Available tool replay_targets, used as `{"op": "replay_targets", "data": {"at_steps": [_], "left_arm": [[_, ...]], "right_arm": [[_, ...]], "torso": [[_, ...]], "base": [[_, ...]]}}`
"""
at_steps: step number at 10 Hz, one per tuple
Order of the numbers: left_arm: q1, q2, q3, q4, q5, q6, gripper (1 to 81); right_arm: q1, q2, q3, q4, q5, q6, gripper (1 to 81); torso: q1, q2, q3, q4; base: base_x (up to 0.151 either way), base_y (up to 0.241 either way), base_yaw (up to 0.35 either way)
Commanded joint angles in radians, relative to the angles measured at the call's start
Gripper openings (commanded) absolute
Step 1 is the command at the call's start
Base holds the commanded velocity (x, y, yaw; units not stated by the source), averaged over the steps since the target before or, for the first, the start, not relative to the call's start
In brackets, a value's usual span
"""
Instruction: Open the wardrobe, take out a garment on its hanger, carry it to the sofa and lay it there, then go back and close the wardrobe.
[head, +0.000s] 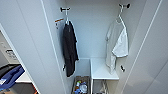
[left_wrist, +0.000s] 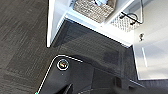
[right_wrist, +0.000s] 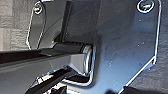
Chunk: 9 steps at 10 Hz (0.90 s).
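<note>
The wardrobe (head: 92, 30) stands open in the head view, with its white doors swung out to the left (head: 30, 45) and right (head: 150, 57). Inside on the right, the garment (head: 117, 42), a white T-shirt, hangs on its thin white hanger (head: 120, 15), which is hooked on a dark peg. A blue shape (head: 11, 75) shows past the left door's edge; I cannot tell whether it is the sofa. The left wrist view looks down on the wardrobe's white base (left_wrist: 57, 15) and dark carpet (left_wrist: 25, 37).
A long black garment (head: 69, 47) hangs on the left peg. A white shelf (head: 101, 70) sits under the T-shirt. A woven basket (head: 80, 86) of small items stands on the wardrobe floor, the same basket (left_wrist: 92, 8) seen by the left wrist camera.
</note>
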Motion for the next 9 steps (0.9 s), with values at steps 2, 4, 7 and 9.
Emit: {"op": "replay_targets", "data": {"at_steps": [2, 4, 7, 9], "left_arm": [[0.025, 0.012, 0.008, 0.350, 0.101, 0.032, 81.1], [0.036, 0.035, 0.020, 0.357, 0.242, 0.032, 81.1], [0.039, 0.039, 0.092, 0.344, 0.427, 0.032, 81.1], [0.038, 0.065, 0.103, 0.354, 0.549, 0.032, 81.1]], "right_arm": [[0.036, 0.017, 0.012, 0.006, -0.069, -0.002, 81.1], [0.039, 0.015, -0.011, 0.010, -0.069, 0.004, 81.1], [0.035, 0.026, -0.011, 0.013, -0.074, 0.005, 81.1], [0.030, 0.033, -0.016, 0.015, -0.066, 0.007, 81.1]], "torso": [[0.000, 0.000, 0.000, 0.000], [0.000, 0.000, 0.000, 0.000], [0.000, 0.000, 0.000, 0.000], [0.000, 0.000, 0.000, 0.000]], "base": [[0.000, 0.000, 0.000], [0.000, 0.000, 0.000], [0.000, 0.000, 0.000], [0.000, 0.000, 0.000]]}}
